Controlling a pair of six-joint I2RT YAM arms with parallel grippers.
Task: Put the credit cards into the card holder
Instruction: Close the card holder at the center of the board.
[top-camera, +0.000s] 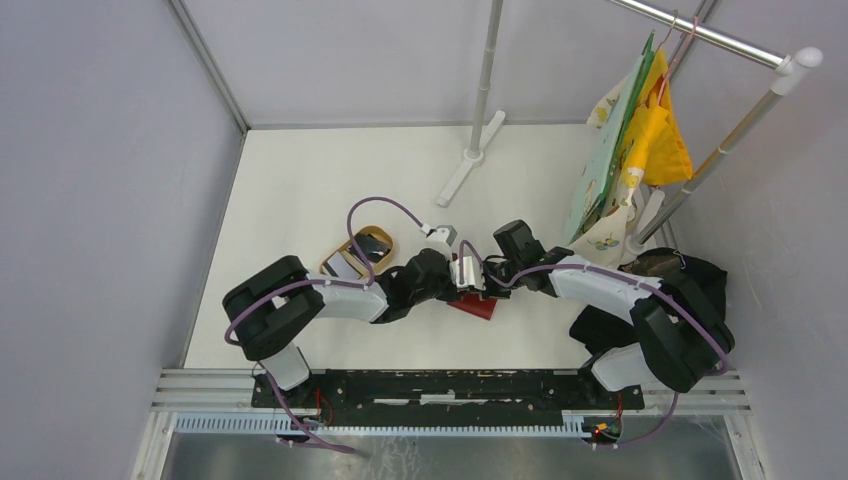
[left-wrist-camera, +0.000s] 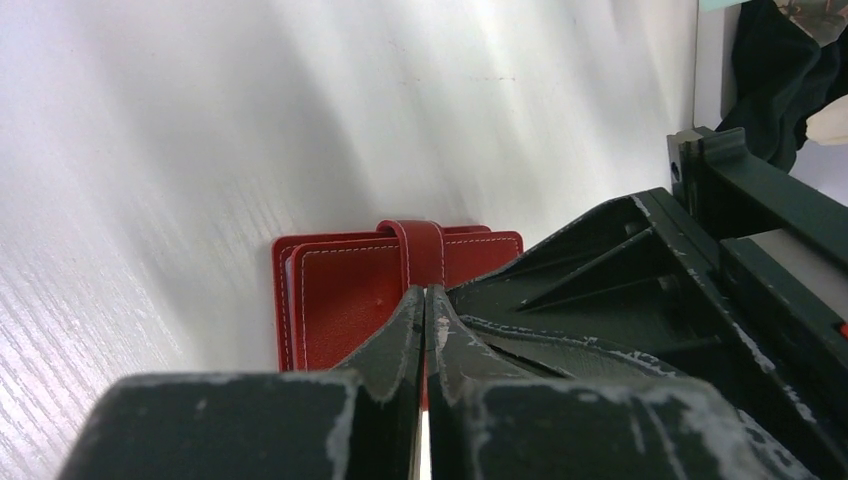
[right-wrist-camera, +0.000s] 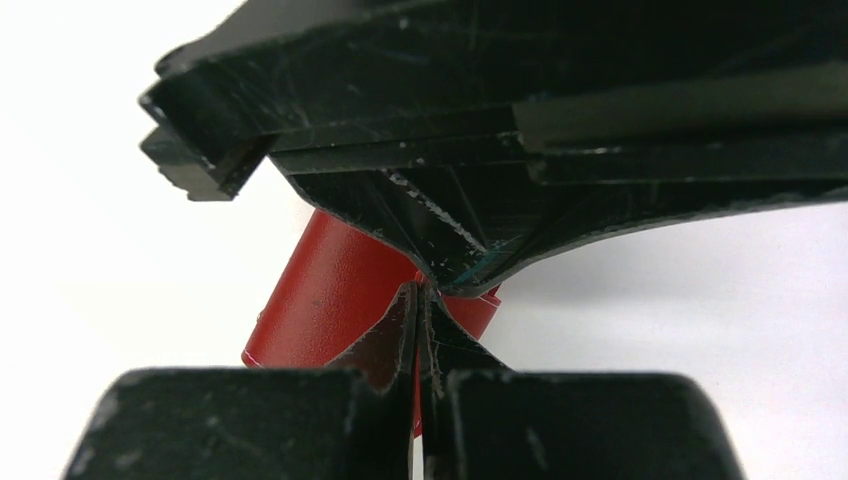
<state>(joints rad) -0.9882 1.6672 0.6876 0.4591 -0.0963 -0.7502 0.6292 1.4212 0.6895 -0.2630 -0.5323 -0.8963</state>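
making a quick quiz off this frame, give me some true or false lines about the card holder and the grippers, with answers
1. The card holder lies on the table. True.
2. The left gripper stands wide open. False: its jaws are shut.
3. The right gripper is shut. True.
4. The card holder sits inside the wooden tray. False: the wooden tray stands apart from it, on the left arm's side.
5. The snap tab loops over the card holder's edge. True.

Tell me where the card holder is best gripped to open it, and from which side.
Probably the snap tab, the strap looping over the far edge of the card holder in the left wrist view. The holder lies flat and closed on the table, so its covers are hard to pinch; come from that edge.
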